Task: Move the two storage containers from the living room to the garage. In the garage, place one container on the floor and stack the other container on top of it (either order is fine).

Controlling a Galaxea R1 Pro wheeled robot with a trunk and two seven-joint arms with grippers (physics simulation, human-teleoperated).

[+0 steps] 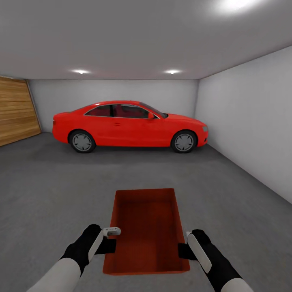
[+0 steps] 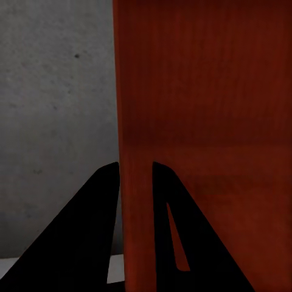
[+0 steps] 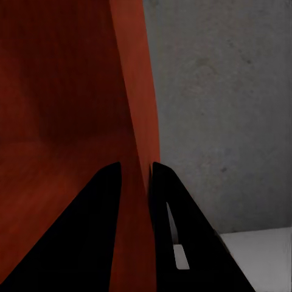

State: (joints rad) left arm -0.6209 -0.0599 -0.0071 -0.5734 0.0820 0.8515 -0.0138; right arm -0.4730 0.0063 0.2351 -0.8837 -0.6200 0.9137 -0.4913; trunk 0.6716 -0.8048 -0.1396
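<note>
An orange-red storage container hangs in front of me above the dark grey concrete floor of the garage. My left gripper is shut on its left wall, and in the left wrist view the black fingers clamp that wall from both sides. My right gripper is shut on the right wall, with its fingers either side of the rim. The bin is open on top with nothing inside. The second container is out of view.
A red car is parked across the far end of the garage. A door of horizontal wooden planks is on the left. A plain grey-white wall runs along the right. Open concrete lies between me and the car.
</note>
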